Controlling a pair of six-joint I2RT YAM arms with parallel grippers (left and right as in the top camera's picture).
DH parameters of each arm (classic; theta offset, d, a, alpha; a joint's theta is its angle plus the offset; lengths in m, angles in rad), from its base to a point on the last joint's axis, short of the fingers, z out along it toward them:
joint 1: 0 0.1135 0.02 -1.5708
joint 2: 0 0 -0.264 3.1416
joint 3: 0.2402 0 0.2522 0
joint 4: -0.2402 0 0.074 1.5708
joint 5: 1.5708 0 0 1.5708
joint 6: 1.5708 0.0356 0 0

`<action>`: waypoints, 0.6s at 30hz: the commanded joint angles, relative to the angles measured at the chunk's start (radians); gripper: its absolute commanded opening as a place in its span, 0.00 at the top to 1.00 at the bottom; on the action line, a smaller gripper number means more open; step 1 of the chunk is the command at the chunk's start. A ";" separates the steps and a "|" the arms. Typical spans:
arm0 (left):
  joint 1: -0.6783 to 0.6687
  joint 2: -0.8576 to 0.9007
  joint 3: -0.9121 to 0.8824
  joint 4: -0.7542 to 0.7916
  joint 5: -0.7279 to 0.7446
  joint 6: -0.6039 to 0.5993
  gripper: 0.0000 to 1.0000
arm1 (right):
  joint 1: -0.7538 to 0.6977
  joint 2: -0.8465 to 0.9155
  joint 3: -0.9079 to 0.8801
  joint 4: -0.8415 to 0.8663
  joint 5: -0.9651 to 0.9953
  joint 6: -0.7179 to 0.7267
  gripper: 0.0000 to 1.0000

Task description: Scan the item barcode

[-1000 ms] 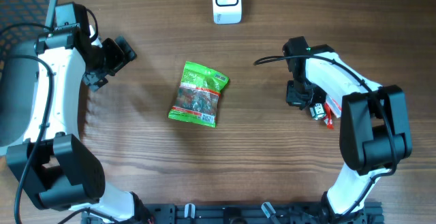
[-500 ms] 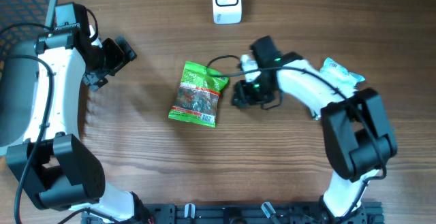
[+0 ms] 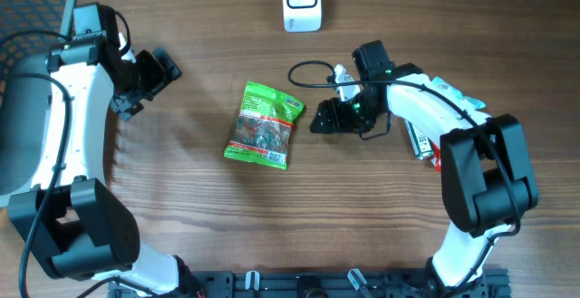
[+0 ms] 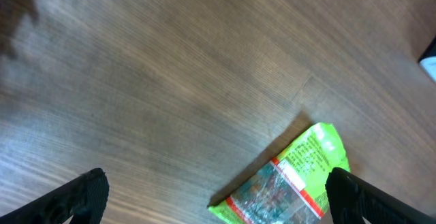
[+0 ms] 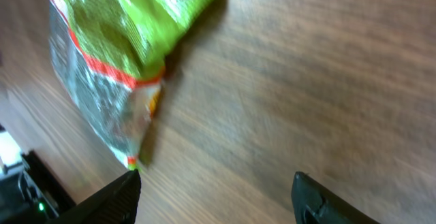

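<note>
Green packet (image 3: 264,124), clear window showing dark mixed contents, flat at the table's (image 3: 181,207) middle, right gripper (image 3: 322,121) just beside it, fingers spread, empty, left gripper (image 3: 149,87) spread wide near the left edge.

Brown wood-grain table (image 3: 181,225), grey mesh basket far left
</note>
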 commanded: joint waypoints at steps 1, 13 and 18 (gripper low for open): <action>0.001 0.008 -0.003 -0.023 0.058 0.005 0.00 | 0.002 -0.023 0.008 -0.023 0.035 -0.078 0.28; -0.268 0.008 -0.169 -0.089 0.092 -0.001 0.96 | 0.002 -0.026 0.127 -0.103 0.047 -0.105 0.31; -0.386 0.008 -0.321 0.000 -0.052 -0.156 0.96 | 0.019 -0.026 0.221 -0.080 -0.010 -0.172 0.24</action>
